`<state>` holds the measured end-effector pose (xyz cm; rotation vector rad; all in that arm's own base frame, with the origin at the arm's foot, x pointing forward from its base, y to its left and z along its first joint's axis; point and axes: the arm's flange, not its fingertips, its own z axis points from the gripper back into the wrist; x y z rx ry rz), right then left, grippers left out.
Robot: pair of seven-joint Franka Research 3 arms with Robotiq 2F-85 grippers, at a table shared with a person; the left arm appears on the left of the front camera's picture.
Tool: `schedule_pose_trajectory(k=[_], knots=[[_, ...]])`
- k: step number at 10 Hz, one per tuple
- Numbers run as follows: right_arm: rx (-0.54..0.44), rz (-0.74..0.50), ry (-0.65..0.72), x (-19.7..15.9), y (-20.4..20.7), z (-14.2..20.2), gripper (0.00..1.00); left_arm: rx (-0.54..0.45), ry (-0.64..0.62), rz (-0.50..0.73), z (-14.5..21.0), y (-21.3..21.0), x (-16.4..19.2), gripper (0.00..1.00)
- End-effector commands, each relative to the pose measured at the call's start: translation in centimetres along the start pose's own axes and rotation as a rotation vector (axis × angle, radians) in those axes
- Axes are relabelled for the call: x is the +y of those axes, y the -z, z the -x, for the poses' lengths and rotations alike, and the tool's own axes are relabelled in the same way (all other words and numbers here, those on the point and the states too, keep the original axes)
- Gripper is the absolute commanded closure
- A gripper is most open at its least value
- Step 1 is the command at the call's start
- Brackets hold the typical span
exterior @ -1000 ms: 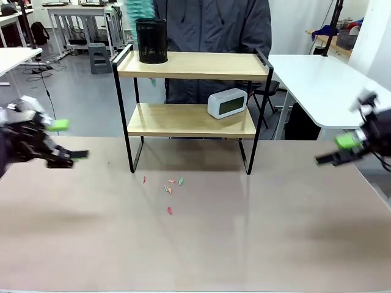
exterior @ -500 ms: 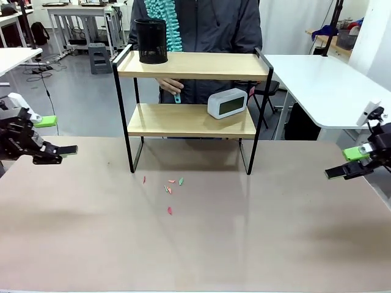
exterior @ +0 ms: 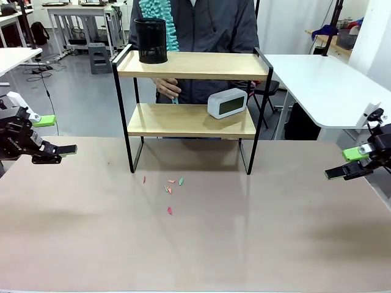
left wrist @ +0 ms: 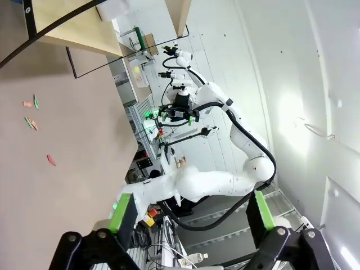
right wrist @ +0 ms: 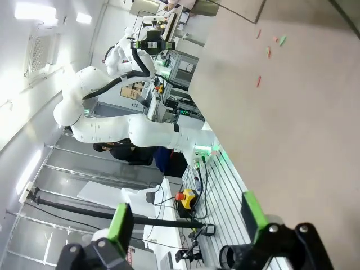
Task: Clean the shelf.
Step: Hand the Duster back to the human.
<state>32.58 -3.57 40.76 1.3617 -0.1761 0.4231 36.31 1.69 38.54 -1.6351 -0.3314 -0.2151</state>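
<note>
The shelf (exterior: 191, 107) stands at the far middle of the surface (exterior: 195, 238), its four black legs on the tan top, in front of the person. It is a two-tier rack: two light wooden boards in a thin black metal frame. The upper board carries a black mesh pen cup (exterior: 151, 40) at its left end; the lower board carries a white digital clock (exterior: 227, 102) toward its right end. As one second earlier, the person is behind the rack: a teal duster (exterior: 157, 21) is raised behind the cup, and the person's hand (exterior: 167, 87) holds its handle between the two boards. Over the same interval, both arms have stayed at the surface's outer edges. This suggests the person is about to dust the rack while the robot stands clear; cleaning of the boards does not appear to have begun. The left gripper (exterior: 52, 135) hangs at the left edge, jaws released and empty. The right gripper (exterior: 347, 163) hangs at the right edge, jaws likewise released and empty. Small coloured scraps (exterior: 169, 188) lie on the surface just in front of the rack.
</note>
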Motion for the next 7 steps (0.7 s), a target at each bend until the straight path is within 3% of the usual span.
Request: schedule_pose_trajectory(k=[1,7], knots=[[0.000,0.002,-0.024,0.24,0.04,-0.36,0.00,0.005,-0.012,0.007,0.23,0.17,-0.44,0.00],[0.000,0.002,-0.024,0.24,0.04,-0.36,0.00,0.005,-0.012,0.007,0.23,0.17,-0.44,0.00]])
